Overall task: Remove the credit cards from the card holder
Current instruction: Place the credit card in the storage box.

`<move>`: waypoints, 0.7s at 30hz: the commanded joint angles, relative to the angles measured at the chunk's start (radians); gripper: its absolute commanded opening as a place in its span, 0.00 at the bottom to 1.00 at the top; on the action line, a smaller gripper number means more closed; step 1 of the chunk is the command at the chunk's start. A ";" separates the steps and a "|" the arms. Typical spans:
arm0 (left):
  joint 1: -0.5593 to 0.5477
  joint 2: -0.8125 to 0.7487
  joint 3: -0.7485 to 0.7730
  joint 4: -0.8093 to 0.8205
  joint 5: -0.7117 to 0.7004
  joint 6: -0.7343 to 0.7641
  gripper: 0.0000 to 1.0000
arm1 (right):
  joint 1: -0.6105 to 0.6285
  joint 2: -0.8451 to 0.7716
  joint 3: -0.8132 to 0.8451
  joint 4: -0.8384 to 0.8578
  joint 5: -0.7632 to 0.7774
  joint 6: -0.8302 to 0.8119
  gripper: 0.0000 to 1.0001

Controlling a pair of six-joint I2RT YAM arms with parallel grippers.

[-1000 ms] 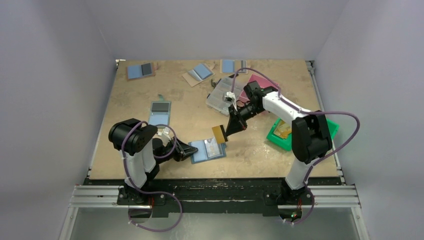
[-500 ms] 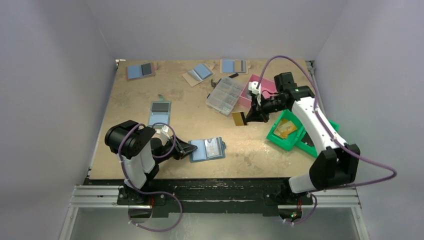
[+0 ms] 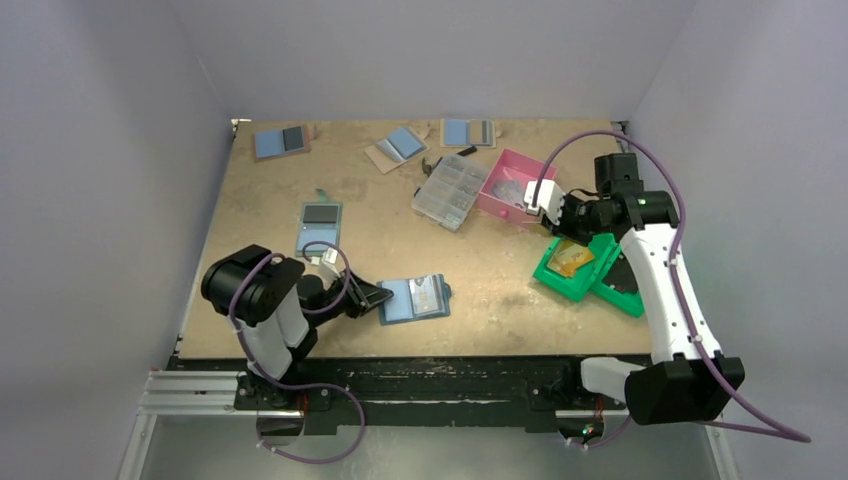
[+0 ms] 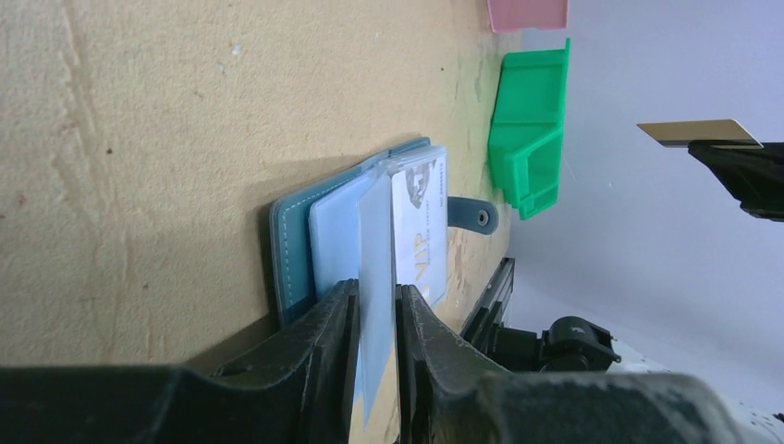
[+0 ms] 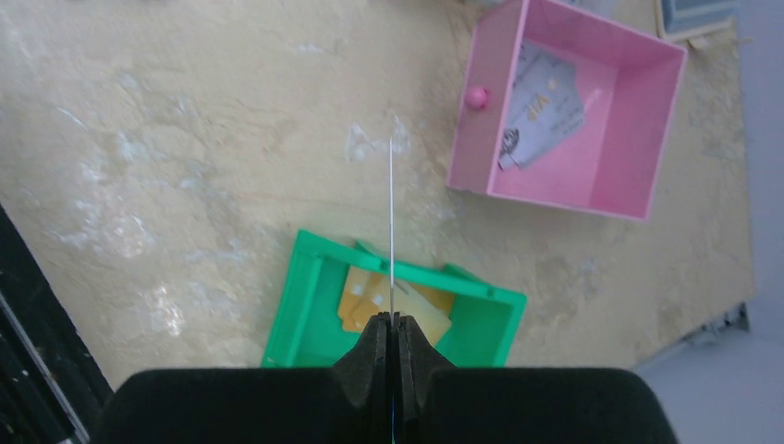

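The blue card holder (image 3: 415,298) lies open near the table's front edge, with a white card (image 4: 421,213) showing in its sleeves. My left gripper (image 3: 378,298) reaches in low from the left. Its fingers (image 4: 374,291) are part open around a pale see-through leaf of the card holder (image 4: 294,245). My right gripper (image 5: 392,319) is shut on a thin gold credit card (image 5: 391,222), seen edge-on. It hangs over the green bin (image 5: 296,296), where several gold cards (image 5: 370,301) lie. In the left wrist view that held card (image 4: 698,132) shows flat, high in the air.
A pink box (image 3: 510,185) holding pale cards sits behind the green bin (image 3: 560,275). A clear organiser case (image 3: 452,190) lies left of it. Other blue holders lie at the back (image 3: 281,140) (image 3: 400,146) (image 3: 467,132) and on the left (image 3: 320,225).
My right arm has swung right and back with the gold card, from beside the card holder to above the green bin. The left gripper has stayed on the holder.
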 commanded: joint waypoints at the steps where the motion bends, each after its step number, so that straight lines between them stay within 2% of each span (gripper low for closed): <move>1: 0.006 -0.112 -0.069 -0.072 -0.027 0.075 0.24 | -0.034 -0.055 -0.002 -0.023 0.108 -0.093 0.00; 4: 0.005 -0.268 -0.049 -0.268 -0.045 0.133 0.25 | -0.054 -0.070 -0.008 -0.024 0.129 -0.110 0.00; 7: 0.005 -0.489 0.013 -0.672 -0.100 0.239 0.27 | -0.054 -0.080 -0.020 -0.020 0.147 -0.124 0.00; 10: 0.006 -0.743 0.085 -1.016 -0.196 0.331 0.40 | -0.082 -0.098 -0.031 -0.009 0.164 -0.143 0.00; 12: 0.006 -0.848 0.129 -1.183 -0.254 0.382 0.50 | -0.085 -0.106 -0.032 -0.003 0.174 -0.151 0.00; 15: 0.006 -0.897 0.164 -1.299 -0.278 0.424 0.56 | -0.087 -0.107 -0.024 -0.006 0.180 -0.160 0.00; 21: 0.006 -0.864 0.178 -1.307 -0.245 0.431 0.57 | -0.088 -0.114 -0.025 -0.015 0.214 -0.190 0.00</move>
